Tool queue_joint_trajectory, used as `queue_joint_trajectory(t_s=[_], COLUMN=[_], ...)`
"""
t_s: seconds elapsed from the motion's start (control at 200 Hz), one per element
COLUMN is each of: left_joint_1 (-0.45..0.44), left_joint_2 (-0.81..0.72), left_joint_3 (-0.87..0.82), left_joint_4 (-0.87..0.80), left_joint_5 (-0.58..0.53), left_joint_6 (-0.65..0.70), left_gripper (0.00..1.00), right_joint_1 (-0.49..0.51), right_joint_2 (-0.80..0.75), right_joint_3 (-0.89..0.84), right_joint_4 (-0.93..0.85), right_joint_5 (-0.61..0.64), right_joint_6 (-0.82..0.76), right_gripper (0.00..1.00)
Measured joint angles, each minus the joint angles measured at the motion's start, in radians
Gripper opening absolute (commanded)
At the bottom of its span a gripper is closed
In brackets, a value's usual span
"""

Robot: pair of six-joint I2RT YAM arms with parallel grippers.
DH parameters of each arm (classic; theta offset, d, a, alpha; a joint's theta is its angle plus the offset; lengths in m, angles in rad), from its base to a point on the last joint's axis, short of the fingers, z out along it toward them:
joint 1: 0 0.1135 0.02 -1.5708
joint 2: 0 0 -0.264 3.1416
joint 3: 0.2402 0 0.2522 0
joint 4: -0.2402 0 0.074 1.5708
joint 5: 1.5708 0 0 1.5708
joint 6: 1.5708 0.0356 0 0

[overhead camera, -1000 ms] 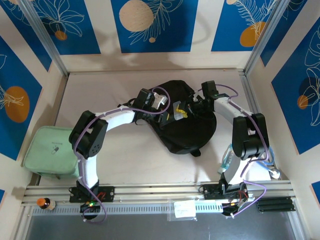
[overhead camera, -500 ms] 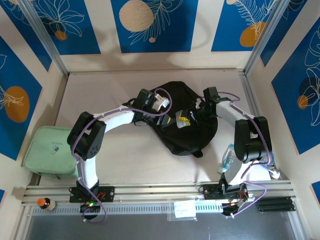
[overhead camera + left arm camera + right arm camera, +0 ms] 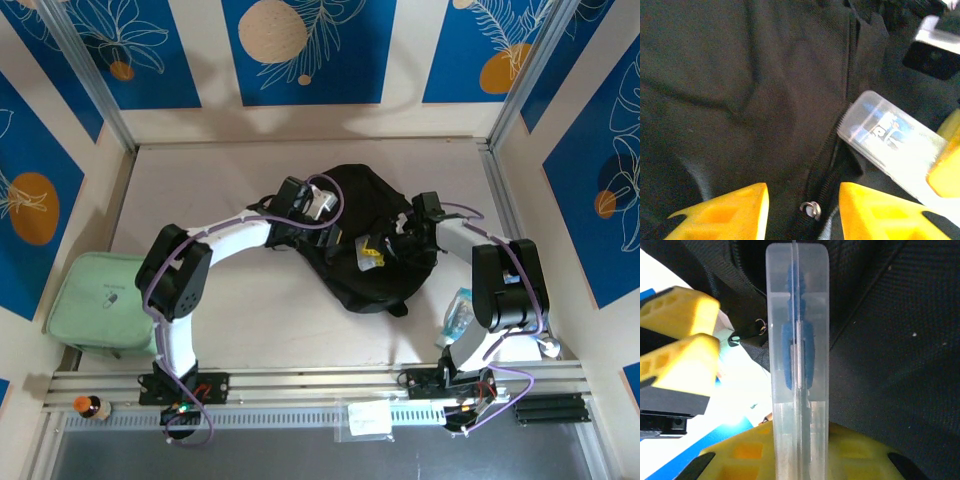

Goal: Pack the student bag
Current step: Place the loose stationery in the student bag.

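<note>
Student bag lies mid-bench between the arms; right gripper clamps clear case edge-on, left gripper is parted and empty over zip pull; best to spread the opening, then slide the case in end-first, clear of the teeth.

A robot lab cell: pale worktop boxed in by blue leaf-printed wall panels, two arms bolted to an aluminium rail at its near edge.
</note>
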Motion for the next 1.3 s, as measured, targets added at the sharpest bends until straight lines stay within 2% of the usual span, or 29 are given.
queue_joint_trajectory(t_s=[0.215,0.4,0.735,1.115,1.3], left_joint_1=[-0.041,-0.06,-0.063,-0.063,-0.063], left_joint_2=[0.034,0.131,0.255,0.254,0.212], left_joint_3=[0.119,0.27,0.434,0.407,0.346], left_joint_4=[-0.091,-0.199,-0.305,-0.307,-0.295], left_joint_5=[-0.175,-0.294,-0.3,-0.296,-0.288], left_joint_6=[-0.012,-0.016,-0.072,-0.102,-0.109], left_gripper=[0.57,0.58,0.52,0.43,0.34], right_joint_1=[-0.02,-0.041,-0.07,-0.068,-0.051], right_joint_2=[0.018,0.032,0.064,0.173,0.228], right_joint_3=[-0.039,-0.064,-0.083,0.043,0.117], right_joint_4=[0.09,0.153,0.242,0.267,0.278], right_joint_5=[-0.056,-0.102,-0.143,-0.152,-0.156], right_joint_6=[-0.011,-0.031,-0.071,-0.09,-0.108], right_gripper=[0.12,0.12,0.1,0.11,0.13])
